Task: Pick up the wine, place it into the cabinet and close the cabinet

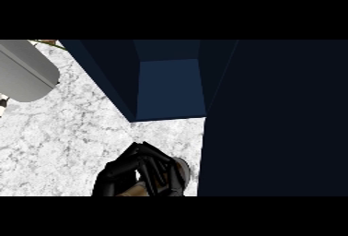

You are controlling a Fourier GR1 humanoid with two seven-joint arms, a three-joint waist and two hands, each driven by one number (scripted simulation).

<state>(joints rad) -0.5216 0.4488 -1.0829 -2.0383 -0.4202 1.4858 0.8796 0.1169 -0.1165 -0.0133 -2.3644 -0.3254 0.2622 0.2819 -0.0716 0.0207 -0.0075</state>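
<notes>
My right hand (pixel 136 171) shows at the lower middle of the head view, its fingers curled round the wine bottle (pixel 181 166). The hand hides most of the bottle. Only tan patches between the fingers and a rounded end on the right show. The hand sits on the marble counter just in front of the dark blue cabinet (pixel 170 83). The cabinet's inside is open toward me. Its open door (pixel 279 120) fills the right side as a dark panel, right beside the bottle. My left forearm (pixel 24 69) crosses the upper left corner, with only a sliver of the left hand (pixel 2 104) at the edge.
White marble counter (pixel 61 138) spreads over the left and middle. The cabinet's left wall (pixel 102 69) slants down toward the counter. A bit of greenery (pixel 48 42) peeks in at the top left.
</notes>
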